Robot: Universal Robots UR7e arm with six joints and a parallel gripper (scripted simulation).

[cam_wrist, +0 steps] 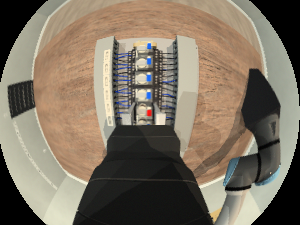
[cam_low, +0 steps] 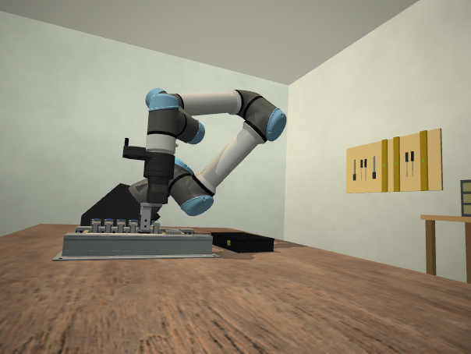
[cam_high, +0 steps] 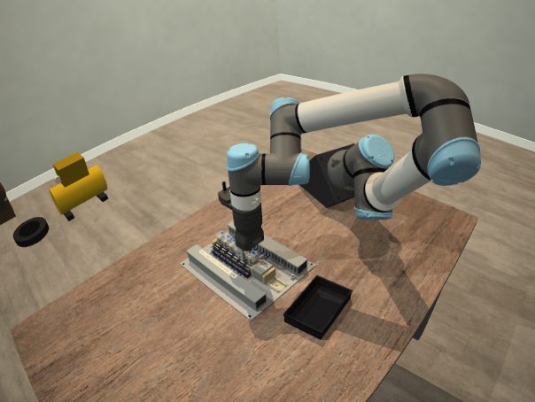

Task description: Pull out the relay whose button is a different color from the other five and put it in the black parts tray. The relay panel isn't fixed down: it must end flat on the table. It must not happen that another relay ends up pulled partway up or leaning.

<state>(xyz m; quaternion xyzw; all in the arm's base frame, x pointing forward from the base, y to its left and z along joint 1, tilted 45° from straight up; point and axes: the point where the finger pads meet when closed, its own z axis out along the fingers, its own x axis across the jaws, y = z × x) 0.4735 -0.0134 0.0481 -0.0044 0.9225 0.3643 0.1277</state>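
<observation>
The grey relay panel (cam_high: 248, 272) lies flat on the wooden table, with a row of relays between two cable ducts. In the wrist view several relays carry blue buttons (cam_wrist: 150, 62), and one near the gripper has a red button. My gripper (cam_high: 246, 251) points straight down over the row and is shut on the red-button relay (cam_low: 145, 221). In the side view that relay stands slightly higher than its neighbours. The fingertips show on either side of the red-button relay in the wrist view. The black parts tray (cam_high: 318, 305) sits empty on the table to the right of the panel, and also shows in the side view (cam_low: 242, 242).
The robot base (cam_high: 329, 174) stands at the table's far edge behind the panel. A beige part (cam_high: 267, 272) sits at the panel's right end. A yellow compressor (cam_high: 77, 183) and a black tyre (cam_high: 30, 231) lie on the floor, off the table.
</observation>
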